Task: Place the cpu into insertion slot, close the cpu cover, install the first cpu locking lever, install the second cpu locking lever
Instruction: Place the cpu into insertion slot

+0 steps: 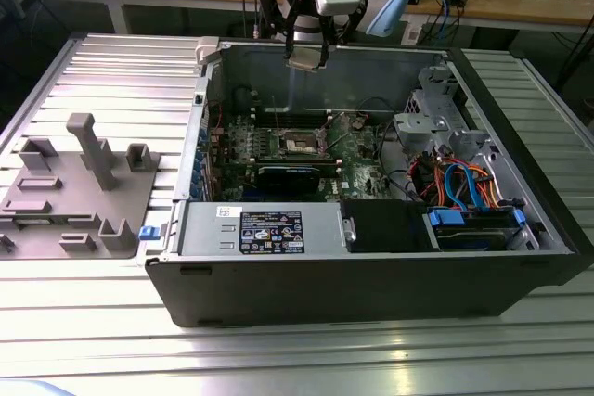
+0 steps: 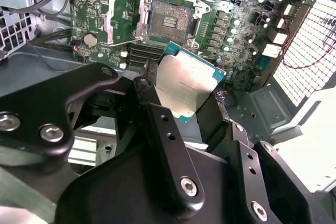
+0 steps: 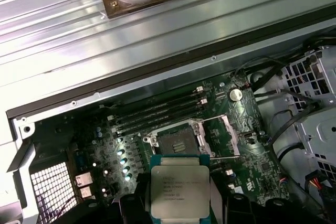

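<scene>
My gripper [image 1: 306, 53] hangs above the back wall of the open computer case [image 1: 371, 266], shut on the cpu [image 1: 306, 60]. In both wrist views the cpu [image 2: 186, 85] [image 3: 180, 184] is a flat silvery square with a green edge, pinched on two sides between the black fingers [image 2: 157, 114] of the gripper [image 2: 184, 92] [image 3: 180, 199]. Below it on the green board lies the insertion slot [image 2: 168, 22] [image 3: 174, 142] [image 1: 302, 143], dark and bare. The cpu cover [image 2: 119, 20] [image 3: 223, 136] stands flipped open beside the slot. I cannot tell the locking levers apart from the socket's metal.
Memory slots [image 3: 157, 114] run alongside the socket. A black block [image 1: 297, 178] sits in front of it. A drive cage [image 1: 436, 122] and orange and blue cables [image 1: 464, 178] fill the exterior view's right. A grey fixture [image 1: 79, 183] stands on the table at the left.
</scene>
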`<action>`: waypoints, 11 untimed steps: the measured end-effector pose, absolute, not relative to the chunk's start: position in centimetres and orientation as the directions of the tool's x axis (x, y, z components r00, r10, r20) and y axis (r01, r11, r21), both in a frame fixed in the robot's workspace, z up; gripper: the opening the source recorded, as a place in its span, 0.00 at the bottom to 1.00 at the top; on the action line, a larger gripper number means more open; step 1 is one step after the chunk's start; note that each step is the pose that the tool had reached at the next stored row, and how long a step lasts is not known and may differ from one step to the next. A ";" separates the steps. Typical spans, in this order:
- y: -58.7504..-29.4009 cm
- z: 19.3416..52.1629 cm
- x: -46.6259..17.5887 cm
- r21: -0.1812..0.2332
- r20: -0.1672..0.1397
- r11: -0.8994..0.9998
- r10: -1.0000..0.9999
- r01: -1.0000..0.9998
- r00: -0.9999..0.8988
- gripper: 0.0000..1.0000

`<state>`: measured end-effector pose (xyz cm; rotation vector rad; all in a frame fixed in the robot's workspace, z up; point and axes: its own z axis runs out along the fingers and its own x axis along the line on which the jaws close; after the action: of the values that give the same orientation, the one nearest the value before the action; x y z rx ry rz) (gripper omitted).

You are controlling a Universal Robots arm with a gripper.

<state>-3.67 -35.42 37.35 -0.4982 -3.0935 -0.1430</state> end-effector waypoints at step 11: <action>-35.4 37.3 -3.7 0.089 0.019 0.926 0.367 0.367 -0.930 0.54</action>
<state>-3.67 -35.42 37.26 -0.5871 -3.0807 -0.1426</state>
